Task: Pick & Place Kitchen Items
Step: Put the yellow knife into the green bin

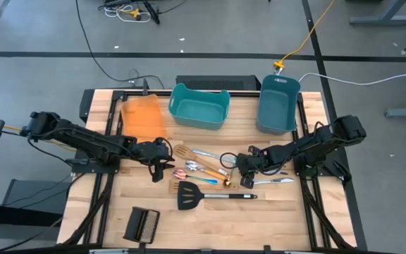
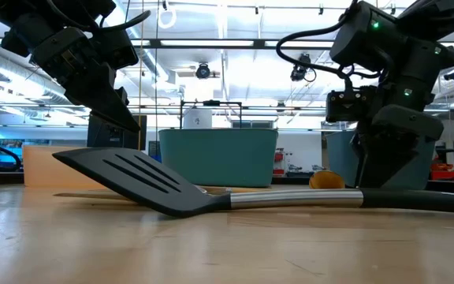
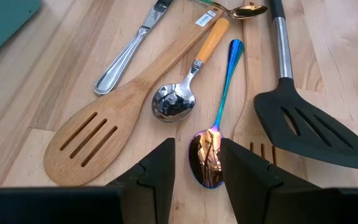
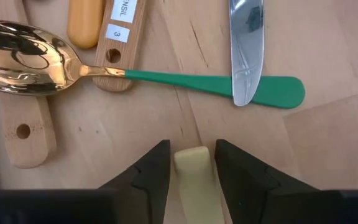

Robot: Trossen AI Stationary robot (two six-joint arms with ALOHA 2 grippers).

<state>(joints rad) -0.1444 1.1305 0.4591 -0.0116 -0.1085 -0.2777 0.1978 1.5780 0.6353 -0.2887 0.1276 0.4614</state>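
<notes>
The left tool (image 1: 162,168) is positioned low over the wooden table (image 1: 210,219), at the left end of the utensil cluster. Its fingers (image 3: 151,177) are apart, and the bowl of the iridescent rainbow-coloured metal spoon (image 3: 209,158) lies between them on the table. Just beside that spoon lie a steel spoon with an orange handle (image 3: 185,90), a light wooden slotted spatula (image 3: 98,134) and a silver table knife (image 3: 126,56). The black slotted spatula with the steel handle (image 1: 206,195) lies flat nearest the table's front edge.

The right tool (image 1: 246,171) is positioned at the right end of the cluster. Its fingers (image 4: 151,174) are closing around the end of a pale yellow handle (image 4: 194,171). Near it lie a gold spoon with a green handle (image 4: 104,71) and the same silver table knife (image 4: 246,46), the blade of which crosses that green handle.
</notes>
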